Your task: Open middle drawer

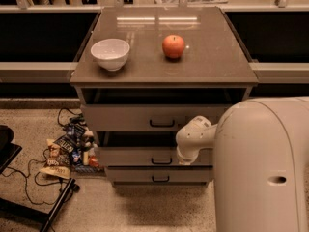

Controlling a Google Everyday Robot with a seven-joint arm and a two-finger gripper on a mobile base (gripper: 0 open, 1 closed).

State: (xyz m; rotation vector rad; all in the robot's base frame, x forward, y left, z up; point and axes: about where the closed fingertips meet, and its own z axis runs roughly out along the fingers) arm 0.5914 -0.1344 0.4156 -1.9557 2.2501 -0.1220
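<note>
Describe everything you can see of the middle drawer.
The middle drawer is the second of three stacked drawers. Its low, wide front panel looks grey-beige and smooth, with a small black bar handle at centre. A dark gap runs above the panel; no interior shows, so it looks shut or barely out. The gripper hangs in front of the panel, just right of the handle as seen; whether it touches cannot be told.

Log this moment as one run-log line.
task: open middle drawer | end effector: at drawer front, right of handle | tabletop: bowl, apple
</note>
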